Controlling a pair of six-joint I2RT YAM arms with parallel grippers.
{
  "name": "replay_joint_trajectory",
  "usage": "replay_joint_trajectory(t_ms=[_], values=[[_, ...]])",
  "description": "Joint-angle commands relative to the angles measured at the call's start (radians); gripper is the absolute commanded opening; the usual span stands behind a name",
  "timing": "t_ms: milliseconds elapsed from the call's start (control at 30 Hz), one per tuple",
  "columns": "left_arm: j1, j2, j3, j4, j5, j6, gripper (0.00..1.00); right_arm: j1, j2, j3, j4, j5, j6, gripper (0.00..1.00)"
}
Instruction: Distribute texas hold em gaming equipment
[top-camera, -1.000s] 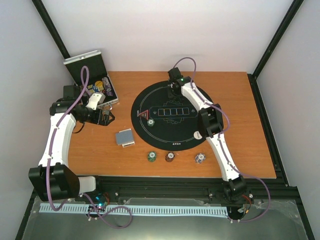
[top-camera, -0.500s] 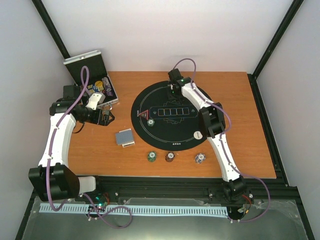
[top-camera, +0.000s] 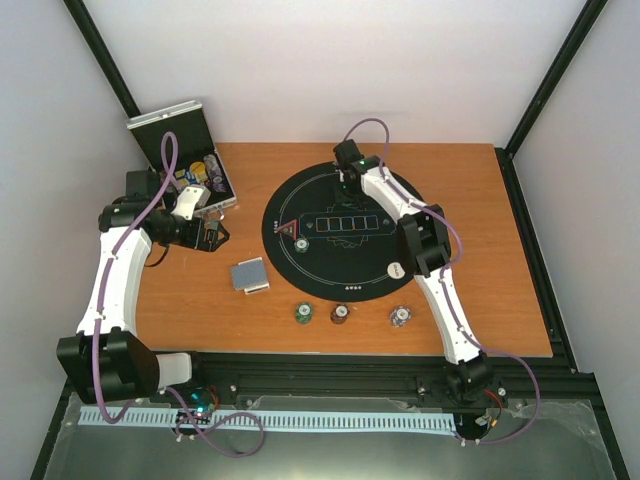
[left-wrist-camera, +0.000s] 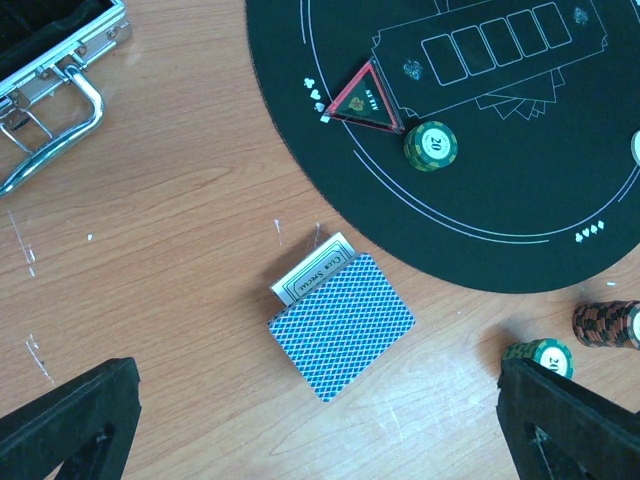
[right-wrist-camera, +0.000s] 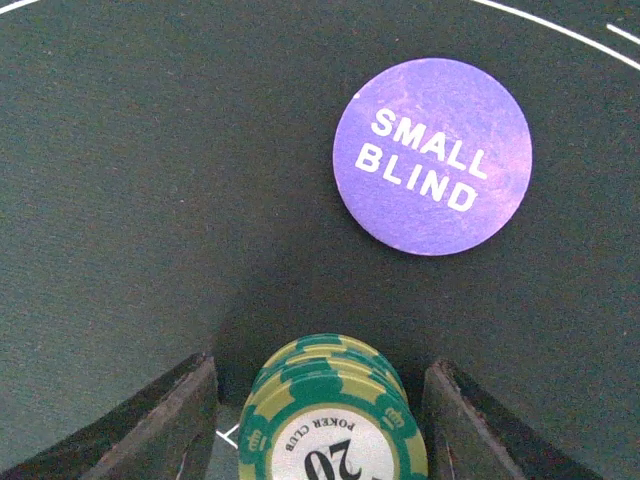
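Note:
The blue-backed card deck (left-wrist-camera: 342, 325) lies on the wood over a white card box (left-wrist-camera: 312, 270); it also shows in the top view (top-camera: 249, 275). My left gripper (left-wrist-camera: 320, 440) is open and empty, hovering above the deck, near the case in the top view (top-camera: 212, 233). My right gripper (right-wrist-camera: 320, 400) is open at the mat's far edge (top-camera: 345, 180), its fingers (right-wrist-camera: 180, 420) on both sides of a green chip stack (right-wrist-camera: 335, 420) with small gaps. A purple SMALL BLIND disc (right-wrist-camera: 432, 155) lies just beyond. Green (top-camera: 303, 313), maroon (top-camera: 340, 314) and purple-white (top-camera: 400, 317) stacks stand at the near edge.
The round black poker mat (top-camera: 330, 270) holds a green chip (top-camera: 301, 246), a red triangle marker (top-camera: 290, 231) and a white disc (top-camera: 395, 268). An open metal case (top-camera: 185, 165) with more chips sits at the far left corner.
The right arm has shifted slightly at the far edge of the mat. The left arm, deck and chip stacks have not moved.

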Motion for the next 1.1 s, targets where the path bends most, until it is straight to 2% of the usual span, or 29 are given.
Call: replay_joint_trajectory(t_ms=[0,167,300,400,467,700,833,1067], values=[[0.005,-0.01,0.052,-0.01,0.014,0.018,1.0,0.007,-0.025,0.008,-0.027,0.025,-0.011,0.58],[0.005,-0.01,0.059,-0.017,0.007,0.019,1.0,0.006,-0.055,0.076,-0.072,0.039,-0.017,0.58],[0.006,-0.012,0.074,-0.034,0.001,0.024,1.0,0.021,-0.164,0.021,-0.079,0.055,-0.017,0.59],[0.004,-0.015,0.079,-0.05,-0.004,0.033,1.0,0.069,-0.288,-0.115,-0.062,0.082,-0.005,0.6],[0.006,-0.019,0.073,-0.051,-0.007,0.034,1.0,0.122,-0.414,-0.285,-0.012,0.102,0.012,0.61],[0.006,-0.022,0.023,-0.025,-0.021,0.02,1.0,0.383,-0.782,-0.768,0.127,0.088,0.174,0.71],[0.006,-0.016,0.025,-0.028,-0.029,0.008,1.0,0.543,-0.841,-0.883,0.119,0.147,0.26,0.74],[0.005,-0.056,0.008,-0.031,-0.037,0.006,1.0,0.711,-0.794,-0.95,0.111,0.153,0.348,0.74]])
